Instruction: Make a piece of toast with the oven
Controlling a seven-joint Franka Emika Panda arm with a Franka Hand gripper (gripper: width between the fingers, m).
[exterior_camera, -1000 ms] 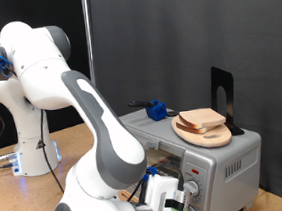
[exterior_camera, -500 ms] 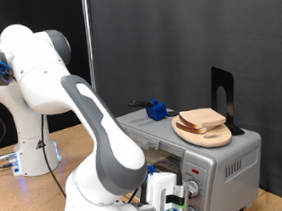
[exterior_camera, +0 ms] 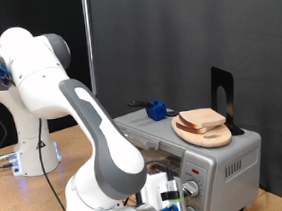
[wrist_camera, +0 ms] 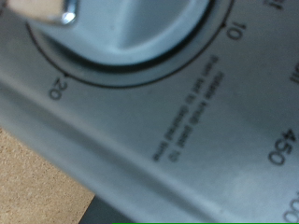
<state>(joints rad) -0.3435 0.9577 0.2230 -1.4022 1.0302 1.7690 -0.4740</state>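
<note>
The silver-grey oven (exterior_camera: 221, 158) stands at the exterior view's lower right. My gripper (exterior_camera: 171, 196) is pressed up against its front control panel, right at the round knobs (exterior_camera: 190, 189). The wrist view is a very close, blurred look at one knob (wrist_camera: 140, 28) with its dial marks 10 and 20 on the panel (wrist_camera: 140, 121). A pale fingertip (wrist_camera: 42, 7) shows at the knob's edge. The bread for the toast is in view on the oven's top; my arm and hand cover most of the oven's front.
On the oven's top sits a round wooden plate (exterior_camera: 216, 136) with two pale bread slices (exterior_camera: 200, 117) on it, a blue object (exterior_camera: 159, 110) and a black upright stand (exterior_camera: 223, 93). The arm's white base (exterior_camera: 29, 146) stands at the left on the wooden table (exterior_camera: 29, 197).
The hand has shifted only slightly near the oven's knobs. Plate and bread have not moved.
</note>
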